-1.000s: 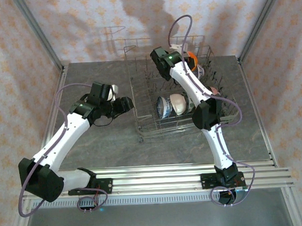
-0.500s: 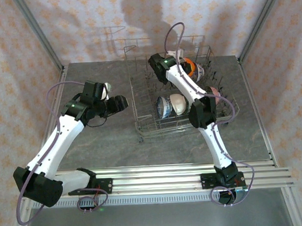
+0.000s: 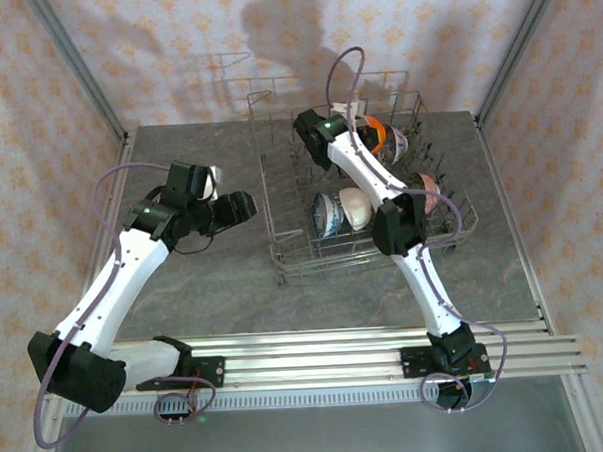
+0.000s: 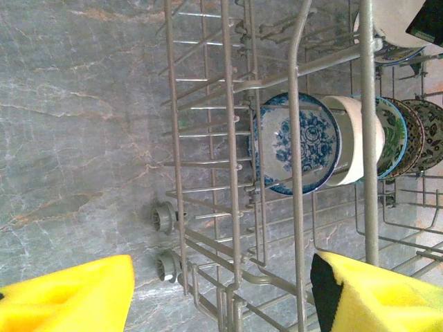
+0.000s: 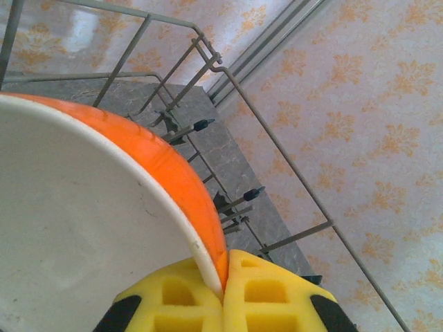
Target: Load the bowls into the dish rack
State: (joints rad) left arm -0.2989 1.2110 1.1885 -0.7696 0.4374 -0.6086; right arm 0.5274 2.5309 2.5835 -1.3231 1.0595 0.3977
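Transfer: right jaws, clenched on the orange bowl (image 5: 176,180), have edged left above the dish rack (image 3: 313,261); left jaws widened, empty; placement pending.

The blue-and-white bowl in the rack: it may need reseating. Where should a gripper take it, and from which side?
Probably the upper rim of the blue-and-white bowl, pinched from above. It stands on edge between tines, rim up; the wall wires of the dish rack bar a sideways approach, and the white bowl nests close behind it.
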